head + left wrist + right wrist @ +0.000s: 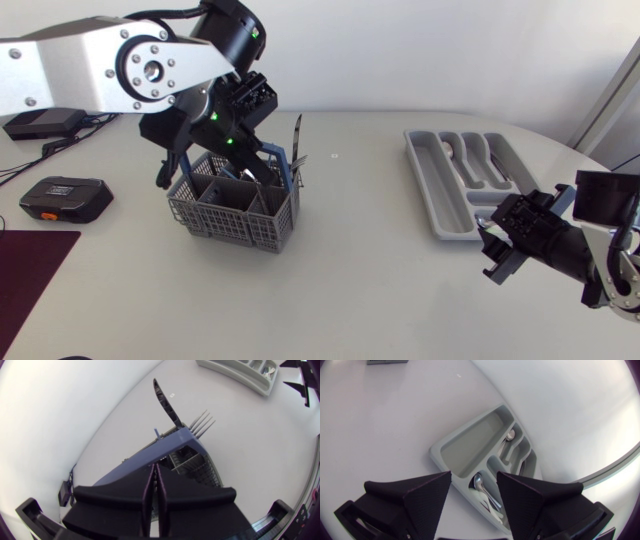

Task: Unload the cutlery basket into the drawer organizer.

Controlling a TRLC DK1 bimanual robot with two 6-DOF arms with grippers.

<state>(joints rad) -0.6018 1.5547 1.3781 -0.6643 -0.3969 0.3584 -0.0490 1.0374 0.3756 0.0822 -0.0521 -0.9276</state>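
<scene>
The grey cutlery basket stands left of the table's middle. A dark knife and a fork stick up from its right side. My left gripper hangs over the basket's back right corner, fingers pressed together and shut. Nothing shows between them. Just ahead of them are the basket's blue-grey handle, the knife and the fork tines. The grey organizer lies at the right with spoons in its narrow slots. My right gripper is open and empty beside the organizer's near end.
A black box with orange trim and a dark mat lie at the table's left. A small black device with cables sits at the back left. The table's rounded edge runs close behind the organizer.
</scene>
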